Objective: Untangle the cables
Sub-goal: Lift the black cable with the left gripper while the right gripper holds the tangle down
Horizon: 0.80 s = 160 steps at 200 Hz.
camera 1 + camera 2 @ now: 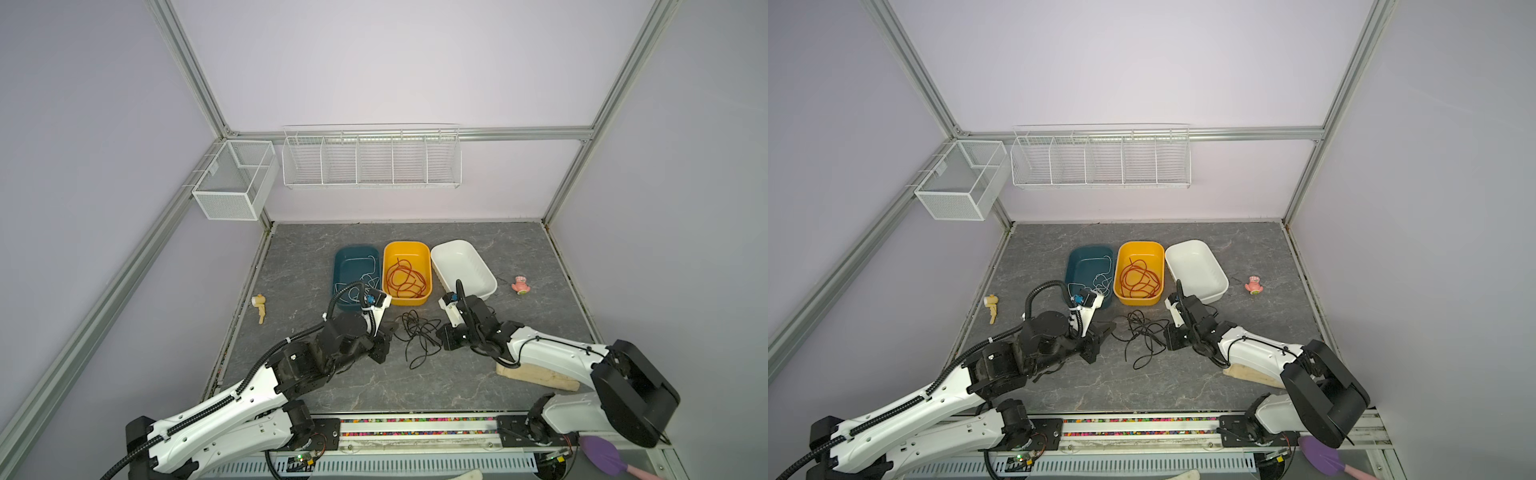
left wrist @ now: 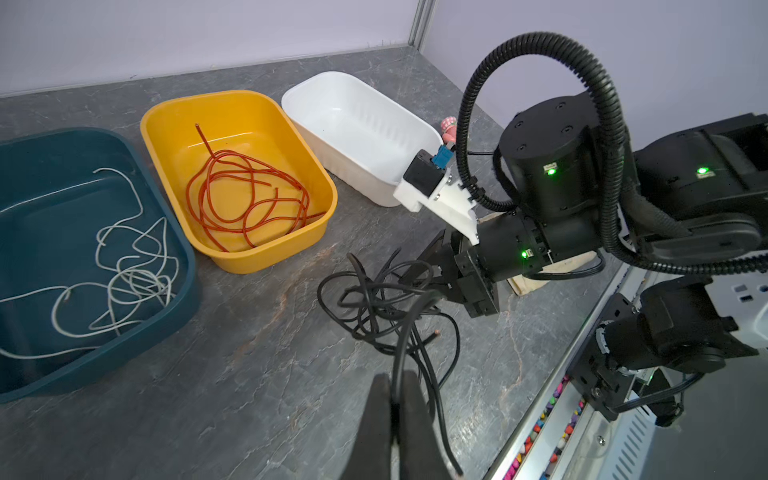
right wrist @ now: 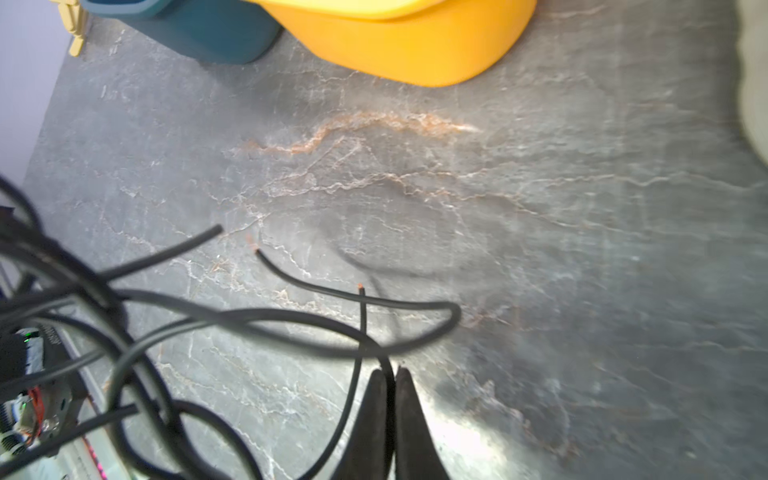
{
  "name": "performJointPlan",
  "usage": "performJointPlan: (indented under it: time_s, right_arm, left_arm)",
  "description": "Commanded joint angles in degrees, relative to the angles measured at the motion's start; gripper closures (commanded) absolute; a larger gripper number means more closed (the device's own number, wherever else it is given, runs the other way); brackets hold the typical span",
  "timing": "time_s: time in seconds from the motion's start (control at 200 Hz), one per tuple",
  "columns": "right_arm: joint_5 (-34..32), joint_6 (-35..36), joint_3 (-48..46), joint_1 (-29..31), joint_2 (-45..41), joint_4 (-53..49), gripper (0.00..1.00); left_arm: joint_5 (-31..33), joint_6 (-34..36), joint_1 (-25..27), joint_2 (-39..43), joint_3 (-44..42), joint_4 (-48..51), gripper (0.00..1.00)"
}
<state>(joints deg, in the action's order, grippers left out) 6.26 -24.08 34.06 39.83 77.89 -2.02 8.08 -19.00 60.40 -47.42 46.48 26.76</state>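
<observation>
Right, both grips are clenched: the left tool pinches a strand of the black cable, the right tool another. That tangle lies on the desk between them. The red-orange cable sits in the yellow tub, the white cable in the teal tub.

Both top views: lighting even and diffuse, from overhead; walls bright, no hard shadows, only soft dark patches under the arms on the grey tabletop. Wide-angle bowing noted at the edges — the aluminium posts splay outward. Left wrist view: sharp, well lit, mild sheen inside the yellow tub. Right wrist view: soft overall, smeared toward the edges; black cables close to the lens out of focus, casting faint shadows — a white glare patch on the tabletop just beside the right gripper
</observation>
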Motion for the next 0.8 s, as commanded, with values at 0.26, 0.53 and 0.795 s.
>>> performJointPlan:
  time_s: [0.26, 0.53, 0.795]
  right_arm:
    - [-7.9, -2.3, -0.3, -2.6, 0.8, -6.8, 0.93]
    - [-5.9, -1.8, -0.3, -2.8, 0.9, -6.2, 0.93]
    - [2.4, 0.6, -3.5, -2.7, -7.4, 0.1, 0.75]
  left_arm:
    - [7.8, 3.5, 0.2, 4.0, 20.3, 17.4, 1.0]
    - [7.0, 2.8, 0.2, 2.4, 33.6, 23.9, 1.0]
    - [5.2, 0.3, 0.2, -1.5, 36.9, 26.0, 1.0]
